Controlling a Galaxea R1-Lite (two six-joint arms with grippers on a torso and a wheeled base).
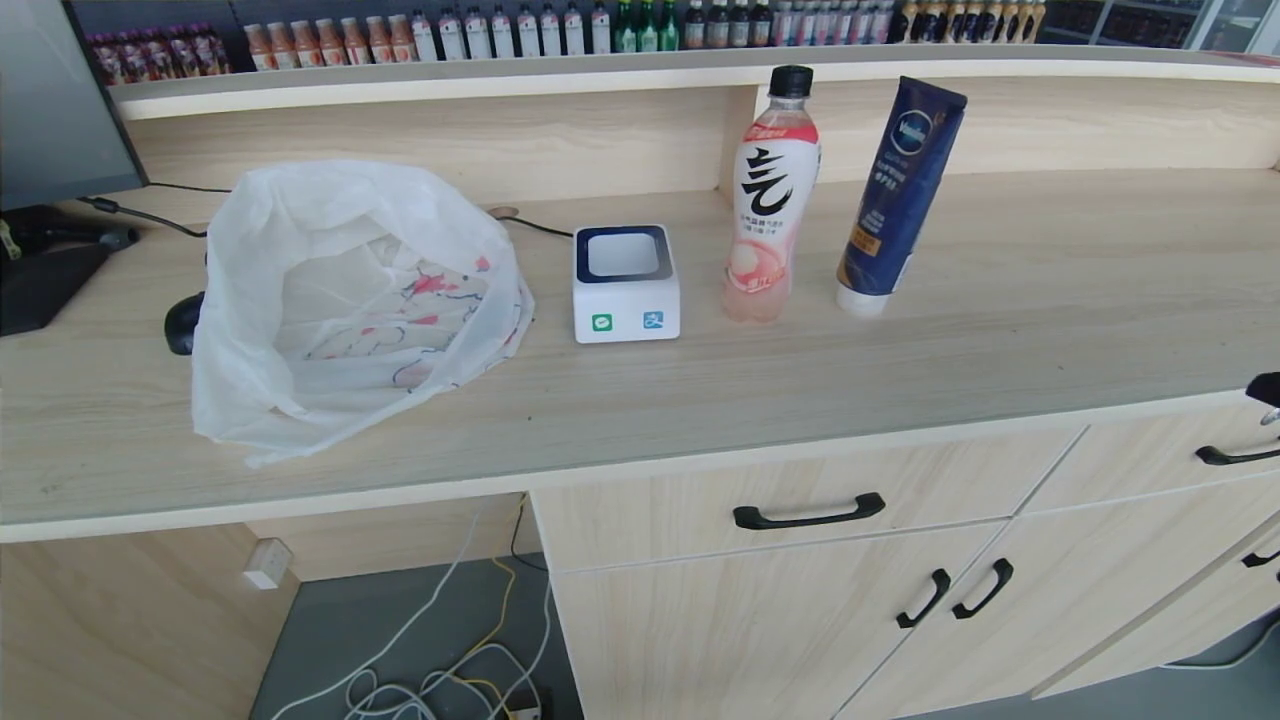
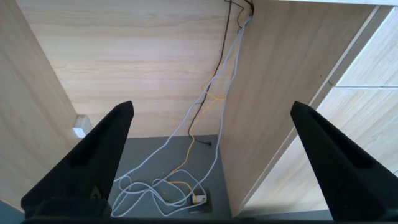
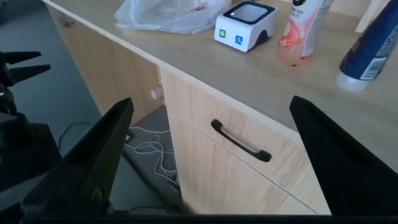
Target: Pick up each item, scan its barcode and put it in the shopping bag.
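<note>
I am seeing the bag (image 1: 350,300) lying open at the left of the wooden counter (image 1: 1050,300), the scanner (image 1: 626,283) just beside it, then the bottle (image 1: 770,200) and the tube (image 1: 900,190) standing. Drinks (image 1: 640,25) are lining the back shelf. My left gripper (image 2: 211,104) is facing cables (image 2: 186,155) under the counter and my right gripper (image 3: 211,99) a drawer (image 3: 211,162), both with fingers spread wide and empty. The monitor (image 1: 60,100) is getting cropped at the left edge.

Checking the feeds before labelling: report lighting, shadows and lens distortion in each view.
Head view: counter front edge bows, a wide-lens effect; bottle and tube cast only faint, soft shadows; scanner window reflects pale light. Left wrist view: open left fingers show as dark, featureless shapes. Right wrist view: right fingers likewise dark against the evenly lit counter.
</note>
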